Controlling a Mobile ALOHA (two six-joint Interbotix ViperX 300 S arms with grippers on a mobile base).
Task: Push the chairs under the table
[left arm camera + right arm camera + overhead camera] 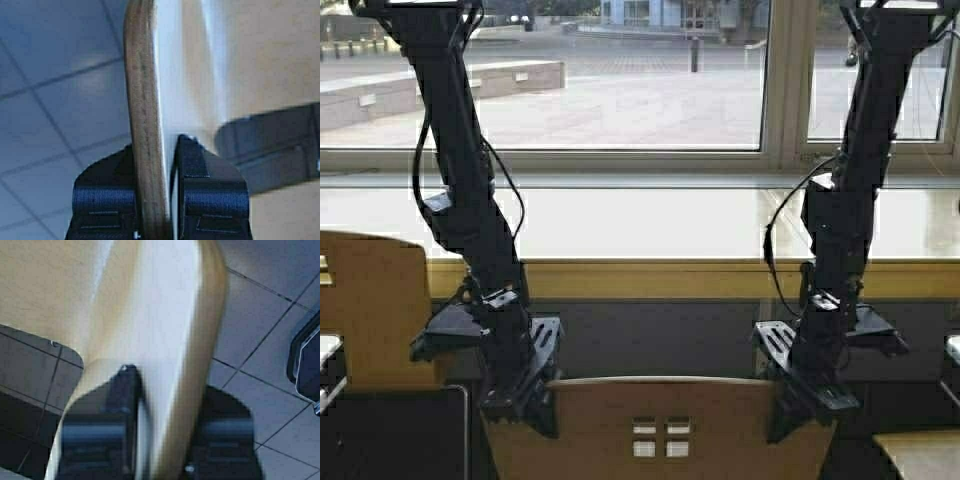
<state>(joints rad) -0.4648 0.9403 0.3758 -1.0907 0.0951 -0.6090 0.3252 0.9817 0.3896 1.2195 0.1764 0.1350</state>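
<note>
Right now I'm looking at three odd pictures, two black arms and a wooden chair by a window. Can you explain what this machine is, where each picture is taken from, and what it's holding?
This is a wheeled robot with two black arms. The wide picture comes from a camera on its frame, looking forward and down over both arms. In front is a long pale table under a window. The two close-up pictures come from cameras on each wrist.

The left gripper and right gripper each straddle the backrest edge of the middle chair, the one with four small square cut-outs. In the wrist views you see the left gripper and right gripper with one finger on each side of the plywood. Another chair stands to the robot's left. Tiled floor lies below.
</note>
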